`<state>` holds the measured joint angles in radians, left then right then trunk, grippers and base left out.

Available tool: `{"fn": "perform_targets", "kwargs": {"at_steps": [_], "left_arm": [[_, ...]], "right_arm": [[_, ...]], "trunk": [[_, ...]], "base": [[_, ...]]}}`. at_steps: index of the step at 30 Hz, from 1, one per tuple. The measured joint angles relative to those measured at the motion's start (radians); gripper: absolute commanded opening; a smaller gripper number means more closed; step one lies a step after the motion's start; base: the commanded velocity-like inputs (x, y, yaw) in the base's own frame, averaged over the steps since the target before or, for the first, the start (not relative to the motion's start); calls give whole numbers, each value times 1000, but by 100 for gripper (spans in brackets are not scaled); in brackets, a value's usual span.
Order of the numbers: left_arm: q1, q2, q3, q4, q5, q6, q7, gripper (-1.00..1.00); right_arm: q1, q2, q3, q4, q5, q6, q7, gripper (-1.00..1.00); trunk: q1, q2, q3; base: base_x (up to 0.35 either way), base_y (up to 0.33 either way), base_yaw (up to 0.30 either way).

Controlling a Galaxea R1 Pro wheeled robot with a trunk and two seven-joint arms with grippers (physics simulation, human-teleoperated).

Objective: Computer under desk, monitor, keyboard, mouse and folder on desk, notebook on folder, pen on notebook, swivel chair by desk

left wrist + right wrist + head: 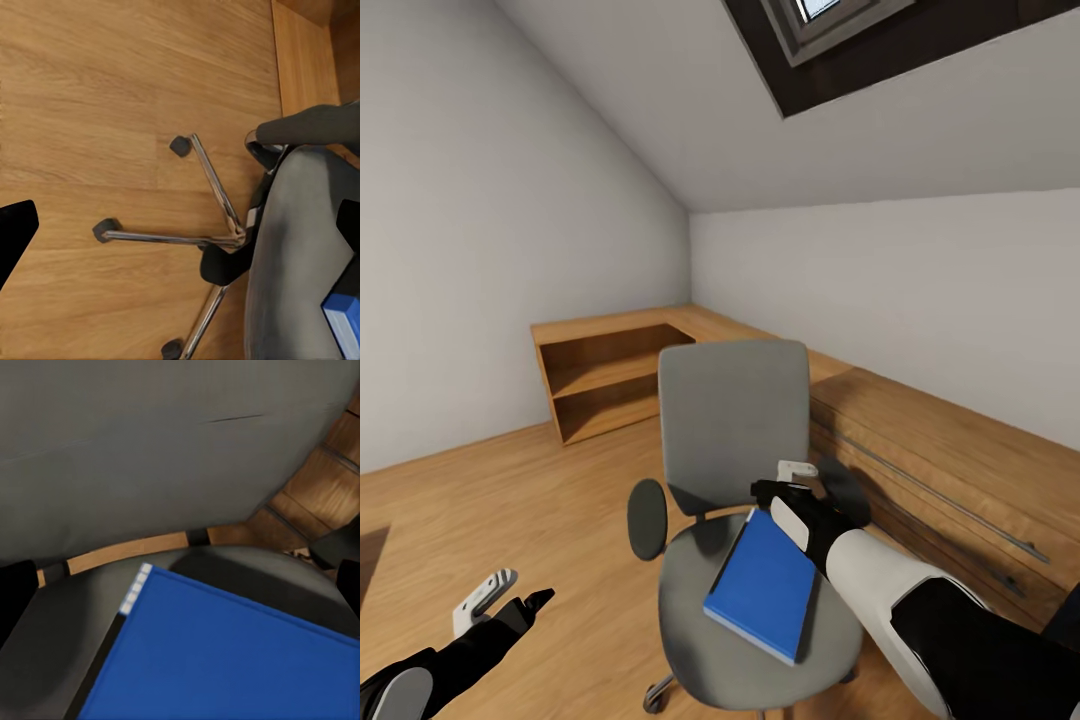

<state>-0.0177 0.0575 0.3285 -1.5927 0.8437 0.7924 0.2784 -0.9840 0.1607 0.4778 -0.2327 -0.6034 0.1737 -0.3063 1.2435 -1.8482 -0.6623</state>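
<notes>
Folder (762,588) lies flat on the swivel chair (735,420) seat, angled, one corner toward the backrest. Bright blue, smooth rectangular cover, black spine strip along one long edge, pale page edge at the corner in the right wrist view (225,652). Chair: grey padded seat and backrest, round black armrest pads, chrome star base (187,240) on black castors. Right gripper (792,487) hovers over the folder's far corner, just in front of the backrest; fingers apart, nothing between them. Left gripper (510,598) sits low, well left of the chair, over light wood plank floor (510,480), fingers spread. Low wooden shelf unit (605,372) stands in the corner behind.
</notes>
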Motion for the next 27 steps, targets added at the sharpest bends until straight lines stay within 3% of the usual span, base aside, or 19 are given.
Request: {"fn": "perform_targets", "kwargs": {"at_steps": [21, 27], "left_arm": [[0, -3, -2, 0, 0, 0, 2, 100], [0, -2, -1, 0, 0, 0, 1, 100]], "right_arm": [[0, 1, 0, 0, 0, 0, 0, 100], [0, 1, 0, 0, -1, 0, 0, 100]], "trunk": [[81, -147, -66], [81, -147, -66]], "base": [[0, 0, 0], [0, 0, 0]]}}
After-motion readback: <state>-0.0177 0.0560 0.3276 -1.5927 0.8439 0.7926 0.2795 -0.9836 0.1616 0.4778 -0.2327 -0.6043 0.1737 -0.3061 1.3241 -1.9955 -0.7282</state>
